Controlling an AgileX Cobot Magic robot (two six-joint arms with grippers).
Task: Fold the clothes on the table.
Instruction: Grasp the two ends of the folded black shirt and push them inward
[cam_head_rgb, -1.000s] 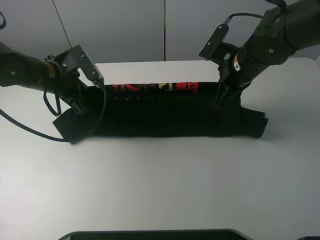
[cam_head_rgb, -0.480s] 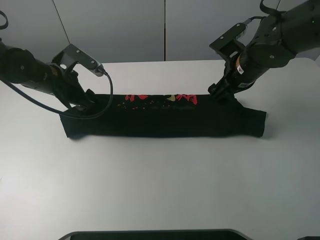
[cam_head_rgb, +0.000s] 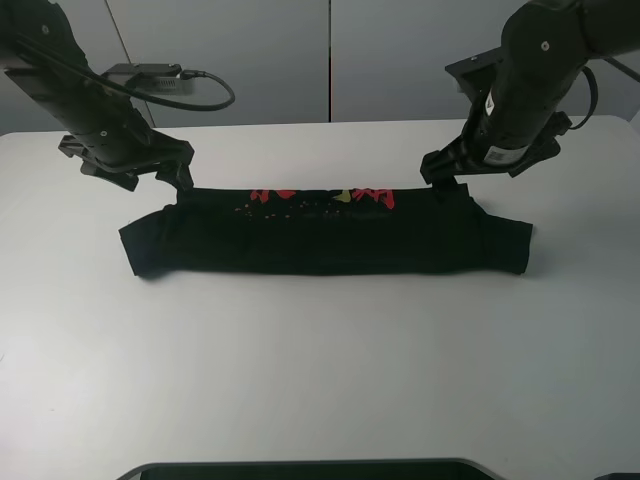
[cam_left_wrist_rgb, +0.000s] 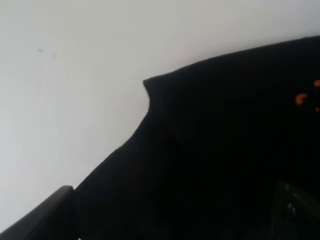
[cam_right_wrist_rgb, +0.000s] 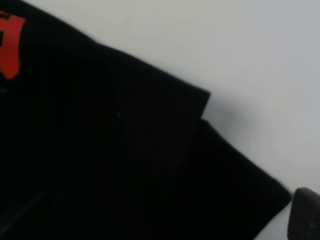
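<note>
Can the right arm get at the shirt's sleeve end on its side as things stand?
Probably yes: the right gripper hovers beside the T-shirt's back edge, and that sleeve end lies uncovered on the table close by.

— Left gripper (cam_head_rgb: 128, 172)?
— Over the T-shirt (cam_head_rgb: 330, 240), far left corner. Pointing down, jaws spread, empty.
— Right gripper (cam_head_rgb: 487, 165)?
— Far right corner. Same: pointing down, spread, holding nothing.

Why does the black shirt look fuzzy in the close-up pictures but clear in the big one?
Exterior high view: the shirt is sharp and evenly lit on the table. Left wrist view: probably too close, so its edge blurs and folds sink into black. Right wrist view: soft too, pale shadow beside the cloth.
</note>
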